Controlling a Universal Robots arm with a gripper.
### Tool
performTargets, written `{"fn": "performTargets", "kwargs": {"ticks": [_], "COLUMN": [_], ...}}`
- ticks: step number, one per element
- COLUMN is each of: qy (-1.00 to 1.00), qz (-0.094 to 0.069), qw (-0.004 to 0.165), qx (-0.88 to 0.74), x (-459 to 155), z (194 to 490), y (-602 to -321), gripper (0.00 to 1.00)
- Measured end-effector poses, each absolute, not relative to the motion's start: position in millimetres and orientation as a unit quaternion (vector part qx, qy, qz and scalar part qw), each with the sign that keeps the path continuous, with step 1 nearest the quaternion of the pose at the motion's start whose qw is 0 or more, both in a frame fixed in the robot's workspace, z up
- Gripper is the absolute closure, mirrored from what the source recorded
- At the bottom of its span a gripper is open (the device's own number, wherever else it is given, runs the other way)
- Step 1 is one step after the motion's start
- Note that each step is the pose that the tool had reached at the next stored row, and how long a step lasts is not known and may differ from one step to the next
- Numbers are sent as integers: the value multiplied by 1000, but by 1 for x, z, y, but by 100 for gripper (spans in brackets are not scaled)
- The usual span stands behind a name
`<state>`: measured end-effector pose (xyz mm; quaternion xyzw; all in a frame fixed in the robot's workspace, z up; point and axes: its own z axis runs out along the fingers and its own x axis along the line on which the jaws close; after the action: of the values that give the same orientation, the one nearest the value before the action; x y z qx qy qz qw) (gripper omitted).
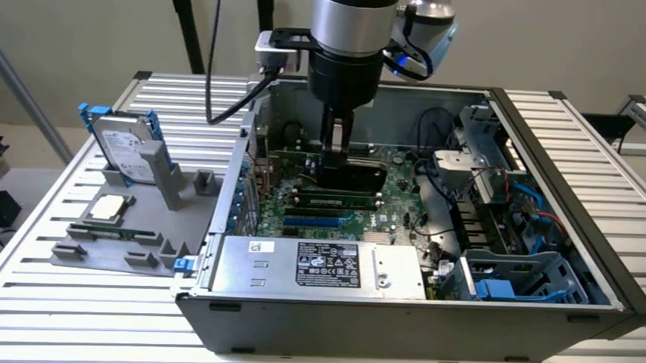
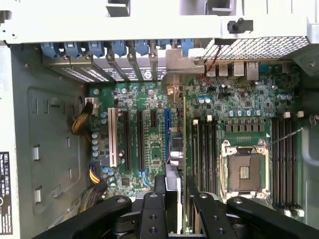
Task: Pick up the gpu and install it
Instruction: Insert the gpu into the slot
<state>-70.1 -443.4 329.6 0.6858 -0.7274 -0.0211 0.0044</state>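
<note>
**GPU gripped and down inside the case; seating not confirmed**

The gripper (image 1: 341, 162) was reached down into the open computer case (image 1: 404, 325), at about 12 o'clock of the motherboard (image 1: 302, 219) in the exterior view. Its jaws were clamped on the gpu (image 1: 353, 178), which stood on edge as a black slab just under the wrist.

In the wrist view the fingers (image 2: 150, 204) sat on either side of the gpu (image 2: 175, 149), which was seen edge-on and ran straight away from the gripper (image 2: 175, 199) toward the rear bracket openings. The card lay just beside the blue slot (image 2: 167, 124) and parallel to it, between that slot and the memory slots; the cpu socket (image 2: 244, 169) was well apart on the far side.

Judged progress: the pick-up was done, since the card was off the fixture and in the jaws; the install was under way. The card looked lined up with the expansion-slot row and low over the board; whether its edge connector was already in a slot could not be told, as the contact line was hidden. No release had happened.

In the exterior view, at 9 o'clock of the case, the grey fixture tray (image 1: 101, 249) held the hard drive (image 1: 126, 147) upright and the memory stick (image 1: 111, 231) lying low, both untouched; the power supply (image 1: 313, 265) sat at 6 o'clock of the board.
</note>
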Motion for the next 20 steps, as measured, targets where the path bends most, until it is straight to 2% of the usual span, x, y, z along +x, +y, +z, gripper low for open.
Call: {"fn": "performTargets", "kwargs": {"ticks": [20], "qy": [-724], "qz": [-23], "qw": [3], "qx": [689], "x": [-84], "z": [294], "y": [-452], "gripper": [73]}}
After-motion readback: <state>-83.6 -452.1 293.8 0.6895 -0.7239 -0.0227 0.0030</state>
